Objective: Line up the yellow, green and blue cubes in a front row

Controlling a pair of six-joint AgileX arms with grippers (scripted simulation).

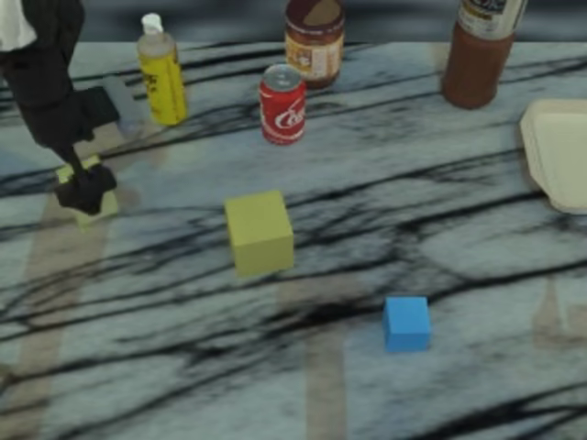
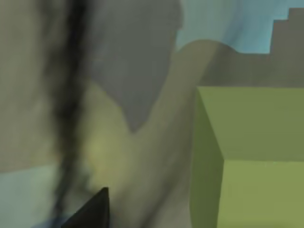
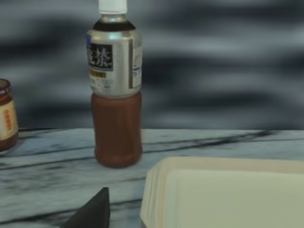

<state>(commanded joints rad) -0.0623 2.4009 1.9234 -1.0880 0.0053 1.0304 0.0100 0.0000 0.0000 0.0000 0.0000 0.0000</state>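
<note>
The left arm reaches down from the far left corner of the marble table (image 1: 440, 211), its black links angled toward the near side, and the left gripper (image 1: 84, 191) sits low over the green cube (image 1: 99, 207) at the left edge. In the top view the fingers straddle the cube, with pale green showing on either side of the black tool, but I cannot tell whether they are clenched on it or released. The left wrist view shows the same cube (image 2: 251, 161) very close to the camera, resting on the table, with one dark fingertip (image 2: 95, 211) beside it and apart from it.

The yellow cube (image 1: 260, 233) stands near the middle of the table, well apart from the green one and to its right. The blue cube (image 1: 406, 323) lies nearer and farther right, also on its own.

Along the far edge stand a yellow bottle (image 1: 161, 71), a red can (image 1: 282, 104), a jar (image 1: 314, 38) and a brown bottle (image 1: 481, 46). A cream tray (image 1: 559, 151) rests at the right edge.

The right arm is out of the top view; its wrist camera looks across the tray (image 3: 223, 194) at the brown bottle (image 3: 115, 95), with only a dark fingertip (image 3: 92, 211) in sight, so its grip cannot be told.
</note>
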